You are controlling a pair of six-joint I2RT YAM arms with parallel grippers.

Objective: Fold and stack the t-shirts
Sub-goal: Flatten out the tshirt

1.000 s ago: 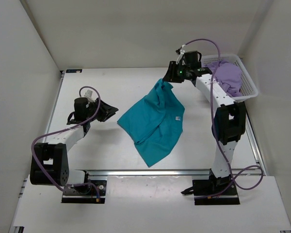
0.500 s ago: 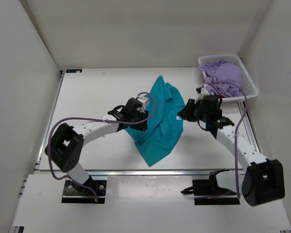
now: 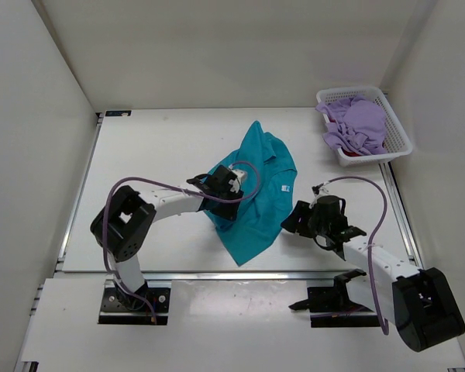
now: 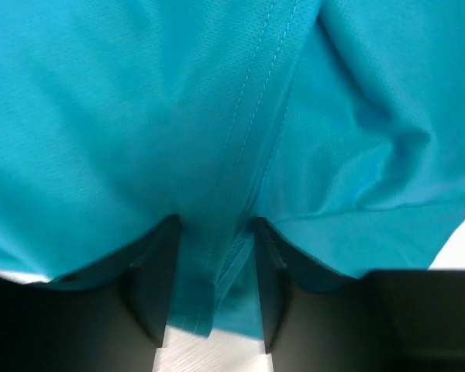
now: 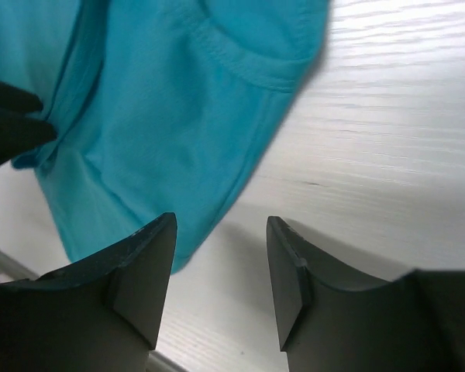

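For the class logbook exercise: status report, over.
Left hand astride teal t-shirt fold, grip unclear. Right hand open, empty, beside its edge. Nothing blocking.

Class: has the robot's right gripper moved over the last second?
Yes. The right gripper has moved toward the near side, away from the white plastic mesh basket.

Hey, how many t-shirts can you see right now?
2 clearly: the teal t-shirt crumpled mid-table, the lavender t-shirt heaped in the white basket. A red sliver under it may be a third.

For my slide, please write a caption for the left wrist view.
Left gripper, open, astride a seam of the teal shirt.
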